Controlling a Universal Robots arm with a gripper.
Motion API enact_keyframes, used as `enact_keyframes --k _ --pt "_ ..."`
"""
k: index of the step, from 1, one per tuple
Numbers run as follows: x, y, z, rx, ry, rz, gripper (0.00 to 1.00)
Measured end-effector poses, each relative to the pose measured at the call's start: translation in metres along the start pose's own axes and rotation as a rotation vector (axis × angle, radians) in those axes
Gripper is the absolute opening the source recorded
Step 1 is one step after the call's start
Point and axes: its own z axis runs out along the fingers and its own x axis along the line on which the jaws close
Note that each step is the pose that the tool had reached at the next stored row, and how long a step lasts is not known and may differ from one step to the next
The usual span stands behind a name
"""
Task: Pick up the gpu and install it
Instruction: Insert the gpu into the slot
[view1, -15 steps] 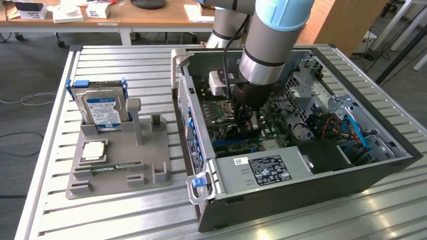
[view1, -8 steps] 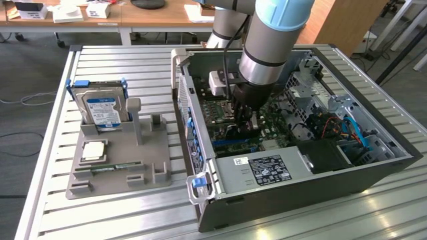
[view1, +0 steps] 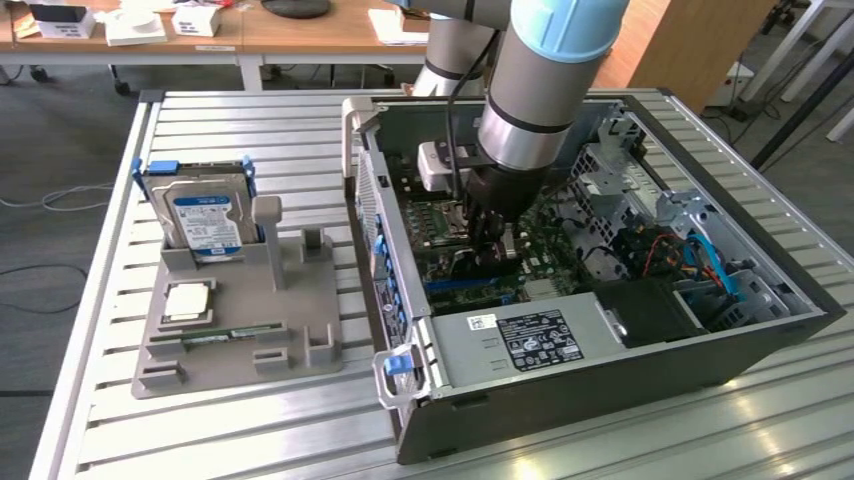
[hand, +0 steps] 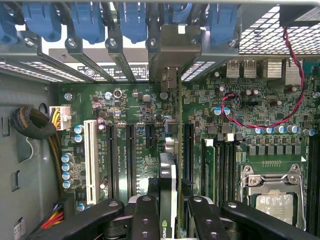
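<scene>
The gripper (hand: 170, 212) is clamped on the gpu (hand: 169, 165), held edge-on inside the open computer case (view1: 601, 370), right over the motherboard (hand: 140, 100) slots. For a clean seat, the bracket (hand: 175, 42) should be lined up with the rear opening and the card kept square, pressed evenly.

The gpu (hand: 169, 185) stands on edge inside the open computer case, over the green motherboard. In the wrist view it shows edge-on as a thin dark card with a green board edge, running from between the pincer's (hand: 169, 212) black fingers (hand: 145, 220) up toward the row of rear slots. Its pale metal bracket (hand: 172, 50) sits at that far end, among the blue slot clips. The pincer is closed on the card's near end.
</scene>
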Motion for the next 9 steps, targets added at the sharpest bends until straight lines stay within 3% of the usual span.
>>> enact_keyframes --k 9 --pt "0.0001 0.0 0.0013 -0.0001 0.0001 0.0 0.27"
